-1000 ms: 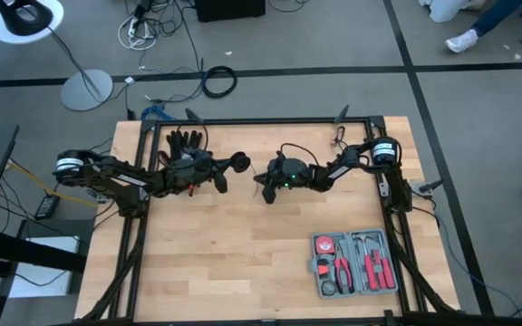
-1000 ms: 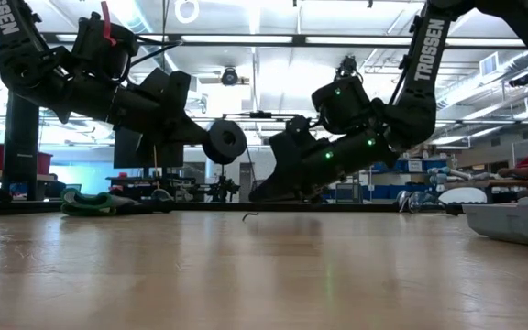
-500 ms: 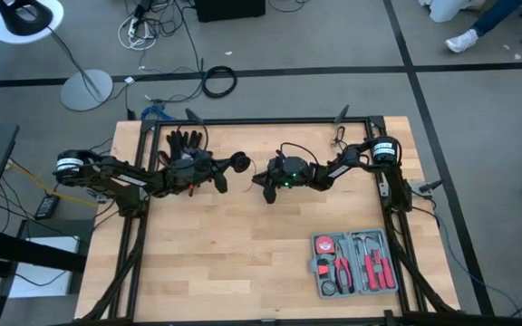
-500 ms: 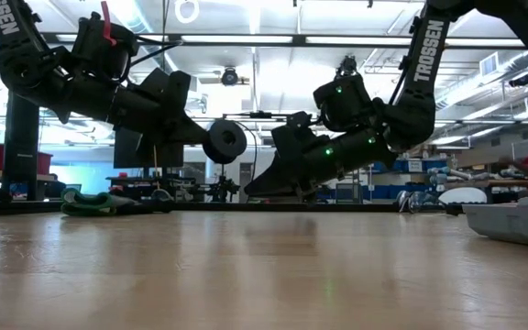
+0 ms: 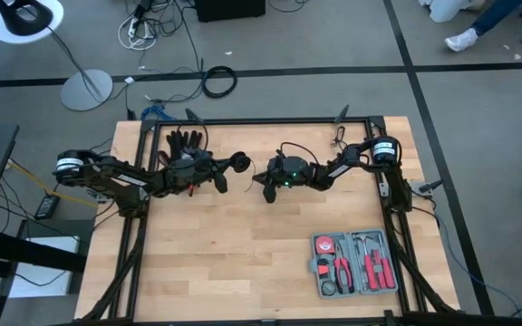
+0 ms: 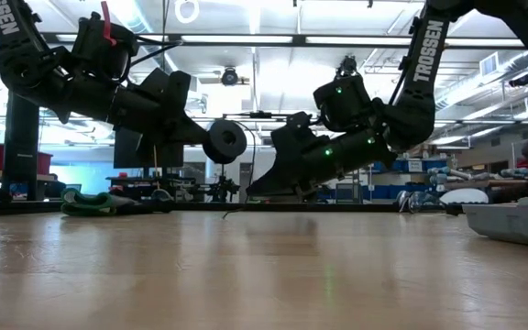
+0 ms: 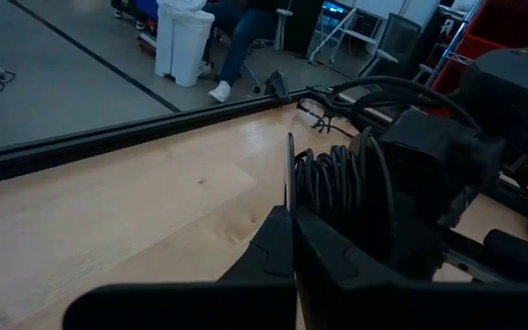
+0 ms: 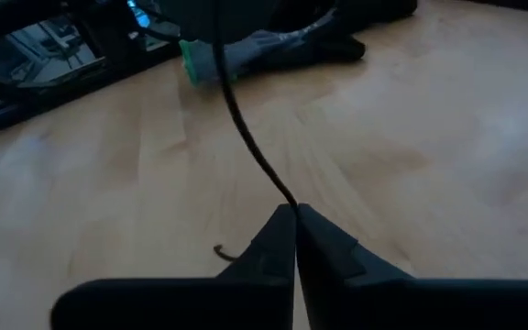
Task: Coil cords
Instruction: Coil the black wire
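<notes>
I have the left hand (image 5: 227, 174) clamped on the round black disc (image 6: 225, 141), cord (image 7: 333, 179) wound around it, held above the worktop (image 5: 243, 254). My right hand (image 5: 259, 184), just beside it, pinches the thin wire (image 8: 246, 137) running to the disc

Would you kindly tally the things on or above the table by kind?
Cord with disc: 1
Black glove: 1
Tool case: 1
Grippers, left gripper and right gripper: 2
Clear glasses: 1
Total: 6
</notes>
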